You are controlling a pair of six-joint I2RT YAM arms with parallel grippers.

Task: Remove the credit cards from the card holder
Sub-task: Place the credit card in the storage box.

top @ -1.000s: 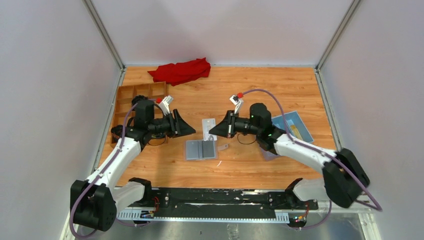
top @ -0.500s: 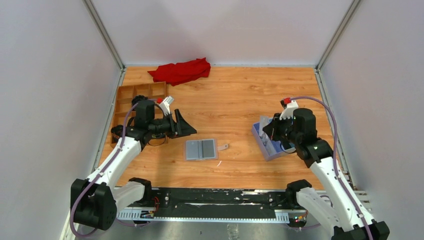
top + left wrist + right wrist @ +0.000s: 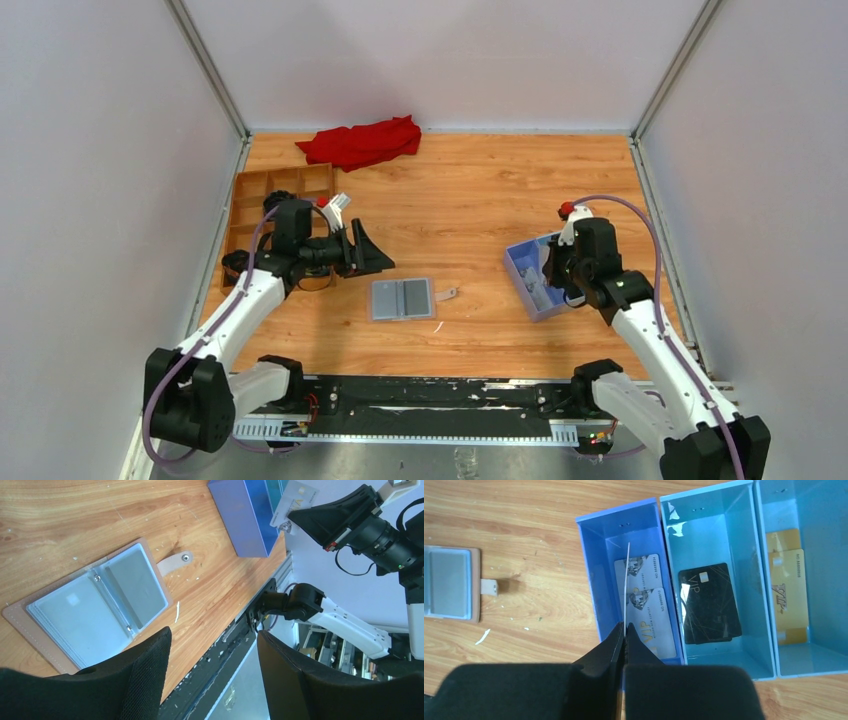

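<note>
The card holder [image 3: 402, 298] lies open on the table, tan edge and pale grey-blue sleeves up; it also shows in the left wrist view [image 3: 95, 607] and at the left edge of the right wrist view [image 3: 449, 582]. My right gripper [image 3: 624, 627] is shut on a pale credit card [image 3: 626, 580], held on edge over the deep blue box [image 3: 596, 580]. Two pale cards [image 3: 646, 600] lie in that box. A black card [image 3: 709, 602] and a gold card [image 3: 786, 592] lie in paler blue trays beside it. My left gripper [image 3: 375, 258] is open and empty, up and left of the holder.
A brown compartment tray [image 3: 262, 200] stands at the far left behind my left arm. A red cloth [image 3: 362, 141] lies at the back. The blue box [image 3: 528, 275] sits at the right under my right gripper [image 3: 549, 272]. A small white scrap [image 3: 437, 326] lies near the holder.
My right arm has swung from above the card holder to the right, carrying the pale card to above the blue box. The left arm has barely moved.
</note>
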